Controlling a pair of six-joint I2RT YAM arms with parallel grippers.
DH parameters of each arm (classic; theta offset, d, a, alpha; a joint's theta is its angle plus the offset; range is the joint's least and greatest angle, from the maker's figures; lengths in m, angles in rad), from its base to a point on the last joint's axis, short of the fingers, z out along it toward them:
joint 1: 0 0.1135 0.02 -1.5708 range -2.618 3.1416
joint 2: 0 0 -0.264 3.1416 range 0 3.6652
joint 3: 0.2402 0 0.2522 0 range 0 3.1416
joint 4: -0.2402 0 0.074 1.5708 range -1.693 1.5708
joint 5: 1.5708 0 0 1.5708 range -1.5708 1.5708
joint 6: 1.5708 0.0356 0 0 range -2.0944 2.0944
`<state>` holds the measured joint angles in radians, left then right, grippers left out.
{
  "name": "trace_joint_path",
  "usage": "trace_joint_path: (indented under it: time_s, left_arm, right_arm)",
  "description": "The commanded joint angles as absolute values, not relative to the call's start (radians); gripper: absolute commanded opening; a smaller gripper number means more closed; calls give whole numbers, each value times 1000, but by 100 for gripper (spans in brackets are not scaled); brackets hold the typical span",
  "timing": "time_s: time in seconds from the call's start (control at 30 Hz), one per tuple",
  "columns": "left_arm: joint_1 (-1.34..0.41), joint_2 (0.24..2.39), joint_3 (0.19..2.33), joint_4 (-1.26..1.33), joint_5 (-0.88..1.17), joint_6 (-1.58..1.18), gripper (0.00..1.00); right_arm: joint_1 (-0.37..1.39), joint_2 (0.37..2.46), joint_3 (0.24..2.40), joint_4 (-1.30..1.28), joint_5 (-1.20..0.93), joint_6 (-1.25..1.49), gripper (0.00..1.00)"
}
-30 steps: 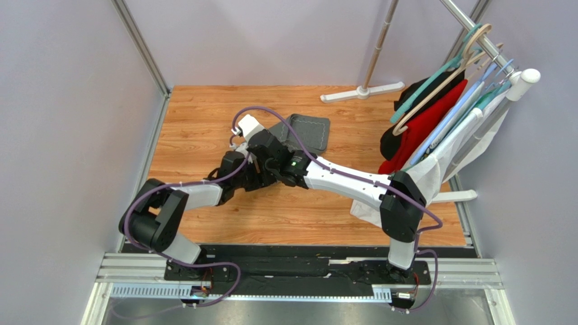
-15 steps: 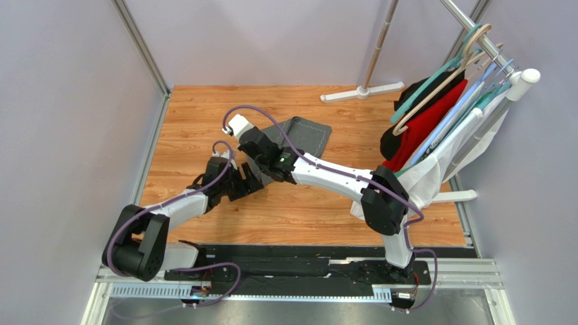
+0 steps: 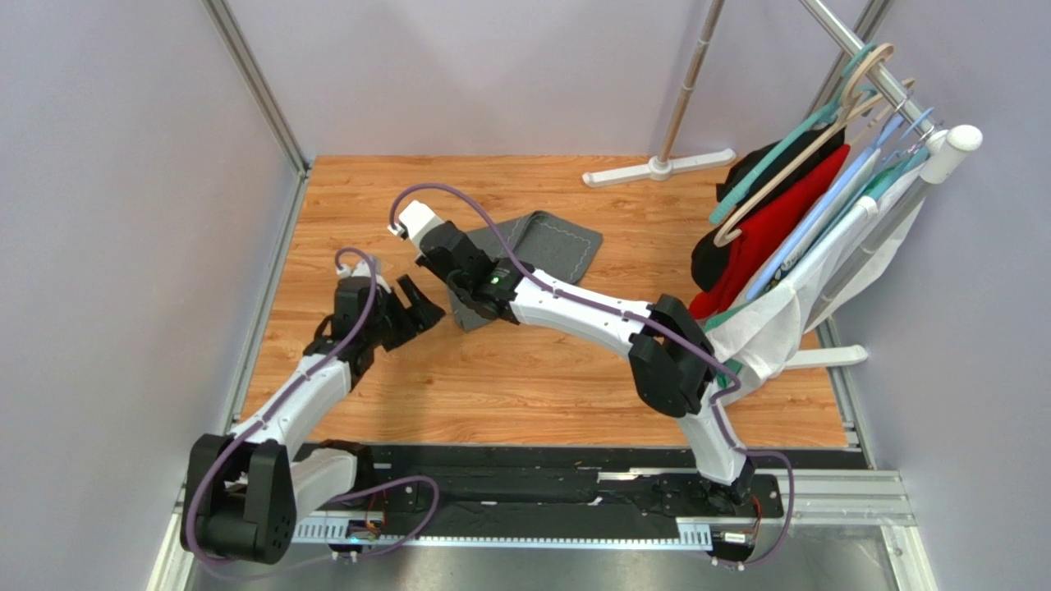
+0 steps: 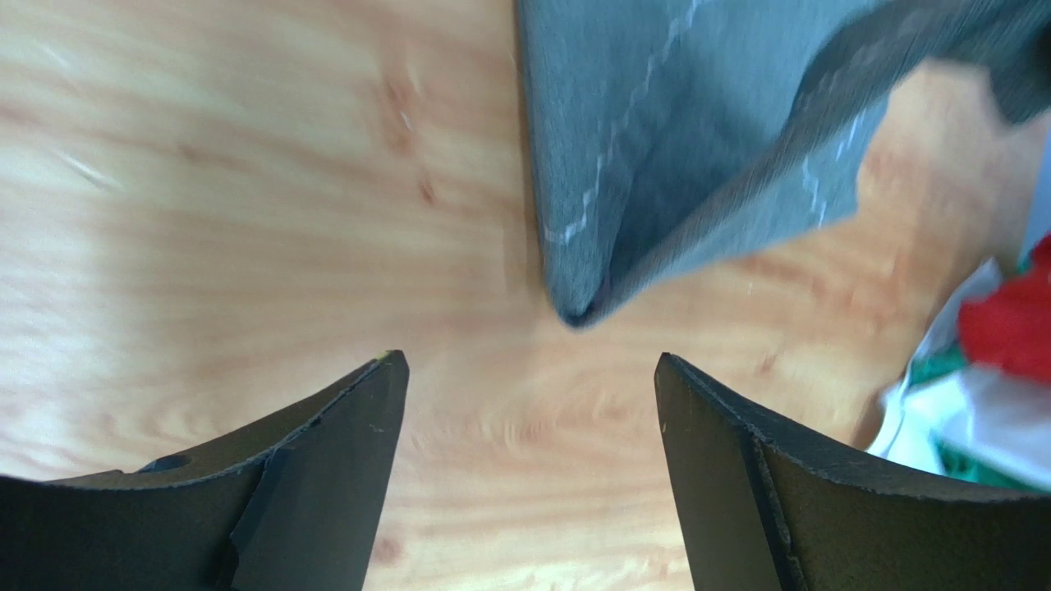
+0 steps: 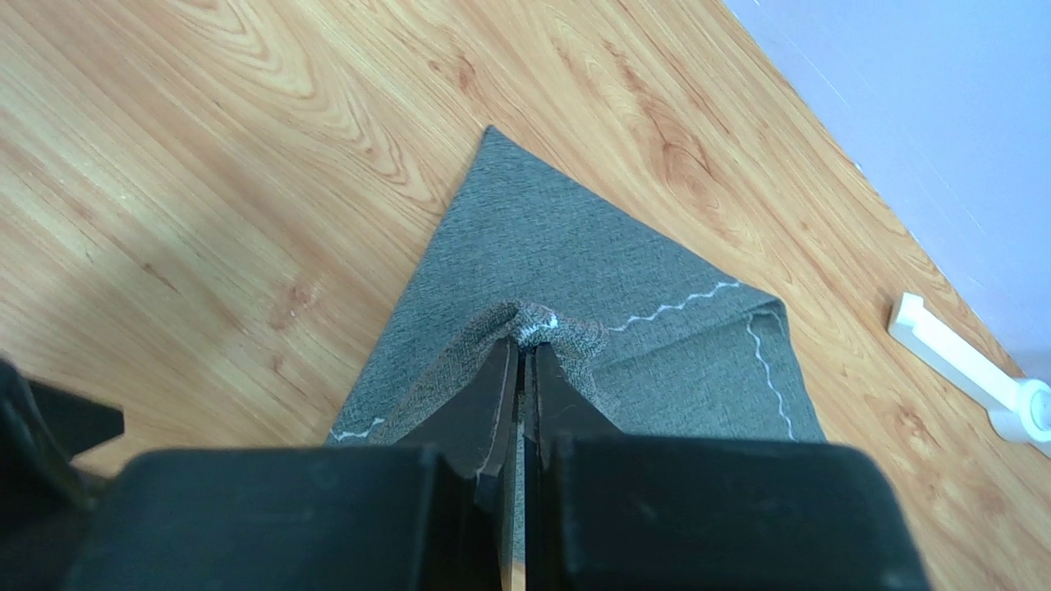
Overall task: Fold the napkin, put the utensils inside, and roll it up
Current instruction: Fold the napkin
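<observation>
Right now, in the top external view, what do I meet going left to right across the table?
left end effector → napkin → red garment on its hanger

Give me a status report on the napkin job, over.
Right pincer shut on the napkin, edge pinched up. Left pincer open, empty, clear of it. No utensils in view; nothing blocking.

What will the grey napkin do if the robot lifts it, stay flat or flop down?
Probably flop: where the right gripper pinches the napkin, the cloth bunches into a soft wrinkle. It is likely light, since one small pinch raises a fold. It probably won't slide much; its surface looks fuzzy.
</observation>
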<state>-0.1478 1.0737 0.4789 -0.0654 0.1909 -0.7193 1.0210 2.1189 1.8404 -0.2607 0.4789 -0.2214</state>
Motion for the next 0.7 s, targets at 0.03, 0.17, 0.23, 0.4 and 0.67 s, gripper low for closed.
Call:
trace_joint_path:
  time_s: [0.03, 0.17, 0.23, 0.4, 0.67]
  left_arm:
    - [-103, 1146, 515, 110, 199, -736, 80]
    - [-101, 1274, 525, 233, 239, -758, 73]
    - [-101, 1314, 544, 253, 258, -756, 72]
    - [-101, 1400, 549, 321, 244, -778, 62]
    - [-101, 1512, 621, 273, 175, -767, 51]
  right_arm:
    - [1003, 2193, 1974, -252, 443, -239, 0]
    - [974, 2255, 2046, -285, 408, -224, 0]
    - [968, 2292, 2081, -290, 397, -219, 0]
    - [940, 2350, 2141, -299, 364, -199, 0]
    - [904, 2417, 2218, -301, 327, -170, 0]
